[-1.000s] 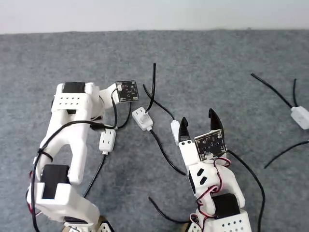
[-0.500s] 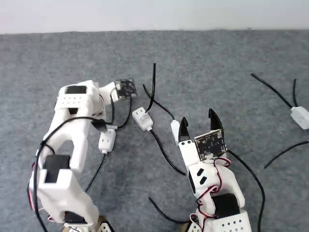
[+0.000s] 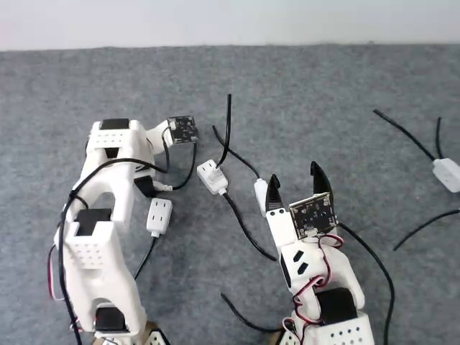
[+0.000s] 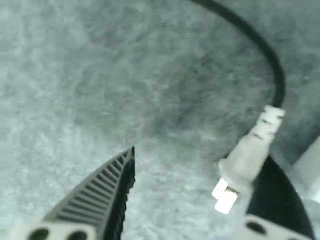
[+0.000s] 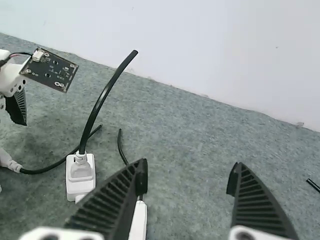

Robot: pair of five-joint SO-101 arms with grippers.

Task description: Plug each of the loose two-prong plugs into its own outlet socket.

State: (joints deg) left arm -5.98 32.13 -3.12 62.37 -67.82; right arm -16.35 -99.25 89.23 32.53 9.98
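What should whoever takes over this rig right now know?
Left gripper: jaws open, a plug lying against one jaw, not clamped.
Right gripper: jaws open, empty, a socket block lying loose beside one jaw.
Done: middle socket looks already filled.
Left: seat the loose plug; empty socket lies near the left gripper. White block at far right, state unclear.

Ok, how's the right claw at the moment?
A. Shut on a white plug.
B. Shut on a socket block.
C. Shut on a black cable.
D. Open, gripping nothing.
D: the right claw is part open with bare carpet showing in the gap, and a white socket block just lies beside it, ungripped.
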